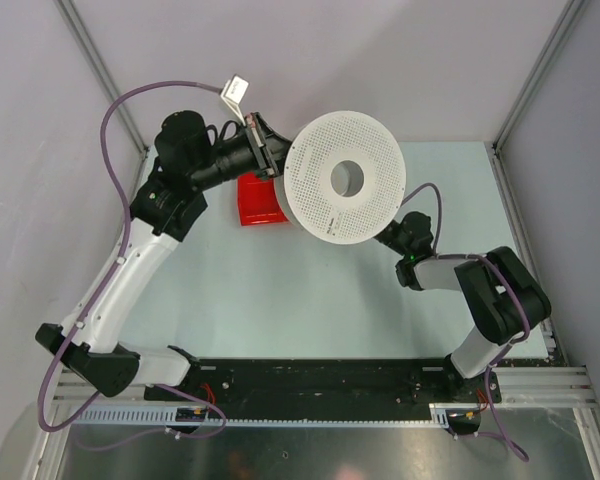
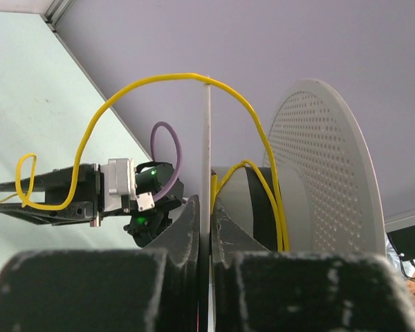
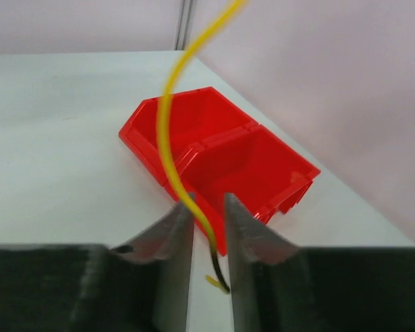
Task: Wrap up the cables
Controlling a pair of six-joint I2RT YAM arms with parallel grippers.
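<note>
The thin yellow cable arcs over the edge of a white perforated spool and runs in turns round its hub. My left gripper is shut on the spool's near flange, seen edge-on, and holds the spool up above the table. My left gripper also shows in the top view at the spool's left rim. My right gripper is slightly open, and the yellow cable passes loosely between its fingers, its end just below them. In the top view the right gripper is hidden under the spool.
A red bin sits on the table under the spool's left side, and in the right wrist view it lies just beyond my right fingers. Frame posts and walls close the workspace. Thick purple arm cords loop beside both arms.
</note>
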